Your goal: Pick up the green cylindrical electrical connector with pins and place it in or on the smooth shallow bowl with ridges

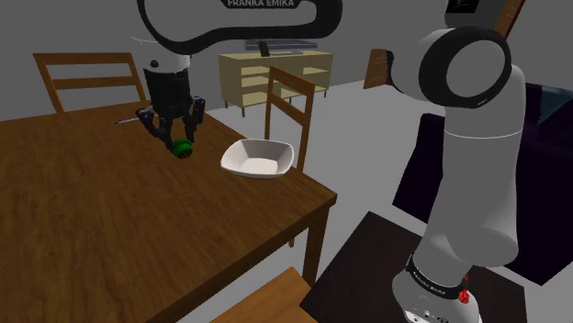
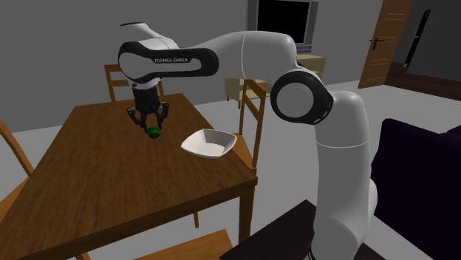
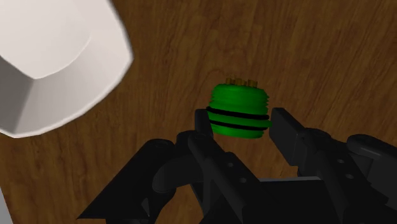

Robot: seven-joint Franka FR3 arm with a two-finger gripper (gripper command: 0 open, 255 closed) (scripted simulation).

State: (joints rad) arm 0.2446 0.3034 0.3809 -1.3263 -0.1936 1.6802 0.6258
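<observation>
The green cylindrical connector (image 3: 238, 109), ringed by black bands and topped with small pins, sits clasped between my two black fingers. My gripper (image 3: 238, 121) is shut on it. In the shoulder view the connector (image 1: 183, 147) hangs just above the wooden table (image 1: 110, 211), to the left of the white shallow bowl (image 1: 259, 157). The second exterior view shows the gripper (image 2: 153, 128) holding the connector (image 2: 154, 132) over the table (image 2: 118, 177), with the white bowl (image 2: 210, 142) a short way to that view's right. In the wrist view the bowl (image 3: 48, 60) lies off to one side of the fingers.
Wooden chairs stand around the table: one behind the bowl (image 1: 292, 103), one at the far left (image 1: 87, 78). A pale shelf unit (image 1: 275, 75) stands by the back wall. A dark sofa (image 2: 425, 185) sits beside the stand. A thin small object (image 1: 129, 118) lies on the table behind the gripper.
</observation>
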